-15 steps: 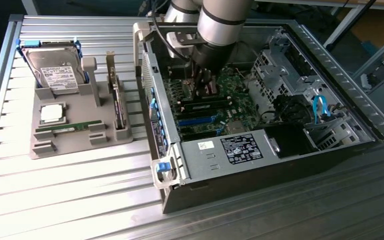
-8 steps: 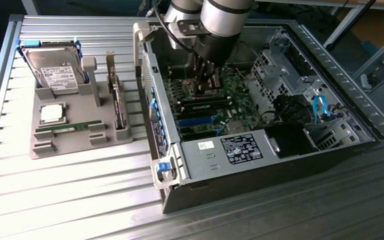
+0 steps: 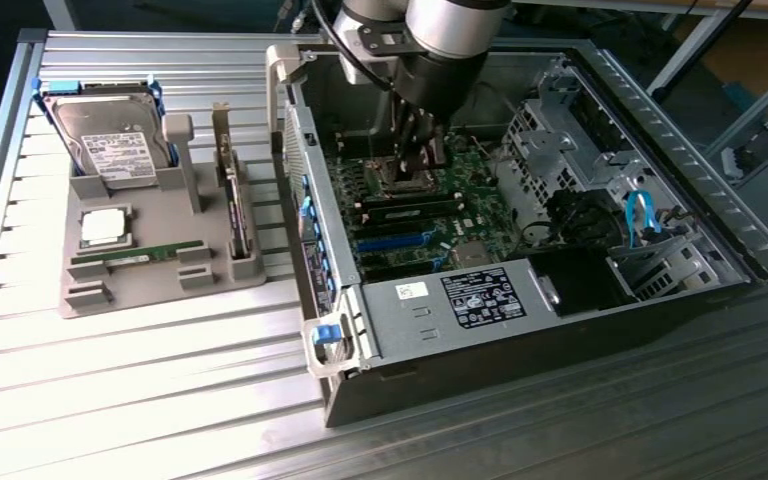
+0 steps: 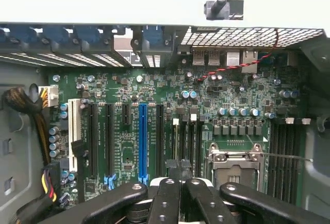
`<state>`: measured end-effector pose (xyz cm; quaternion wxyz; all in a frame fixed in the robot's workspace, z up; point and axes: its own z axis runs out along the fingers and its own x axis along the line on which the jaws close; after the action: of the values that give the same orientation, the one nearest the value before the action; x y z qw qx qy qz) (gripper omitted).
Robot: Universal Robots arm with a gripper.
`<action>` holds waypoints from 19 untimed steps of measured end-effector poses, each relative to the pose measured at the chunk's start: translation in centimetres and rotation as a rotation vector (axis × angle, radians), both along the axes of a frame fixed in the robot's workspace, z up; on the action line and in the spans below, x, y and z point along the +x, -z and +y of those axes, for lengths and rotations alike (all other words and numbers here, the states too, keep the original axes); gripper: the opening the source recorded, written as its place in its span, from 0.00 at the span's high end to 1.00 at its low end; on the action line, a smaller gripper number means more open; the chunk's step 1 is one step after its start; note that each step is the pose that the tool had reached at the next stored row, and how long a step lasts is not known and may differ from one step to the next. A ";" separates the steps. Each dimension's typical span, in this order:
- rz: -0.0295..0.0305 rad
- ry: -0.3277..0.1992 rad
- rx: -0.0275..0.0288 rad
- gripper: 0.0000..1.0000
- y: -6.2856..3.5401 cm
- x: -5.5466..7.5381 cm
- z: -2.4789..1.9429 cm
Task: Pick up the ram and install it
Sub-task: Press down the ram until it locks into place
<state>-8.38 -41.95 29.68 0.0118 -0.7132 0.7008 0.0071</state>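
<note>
Gripper (image 4: 180,168) is seen pressed shut, fingertips (image 4: 172,170) together. Nothing green is seen between them, so it is judged empty, though a thin edge could be hidden.

In the wrist view it is held low over the motherboard (image 4: 124,147), just above the short black slots (image 4: 188,136) beside the CPU socket (image 4: 234,165). In the exterior view the gripper (image 3: 418,165) is placed deep inside the open case (image 3: 518,330), pointed down at that same area.

Ram (image 3: 137,257) is seen outside the case, standing on its long edge in the grey tray (image 3: 157,290) on the table. It sits just in front of the square processor (image 3: 104,228), and the hard drive (image 3: 115,140) is propped behind that.

Key relation:
- The ram lies well apart from the gripper, towards the exterior view's left, with the case's side wall between them.
- Its long axis runs roughly across the exterior view, left to right, slightly tilted.
- Only one arm is fitted, so no choice of arm arises.

Pick is judged not yet done. Whether the slots under the gripper are filled cannot be told.
</note>
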 end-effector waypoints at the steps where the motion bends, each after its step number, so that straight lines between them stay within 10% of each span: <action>1: 0.0001 0.000 0.0001 0.90 -0.26 0.0 0.00; 19: 0.0011 0.000 0.0000 0.90 -5.04 0.3 0.00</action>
<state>-8.05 -41.95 34.72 0.0114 -0.7132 0.7008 0.0075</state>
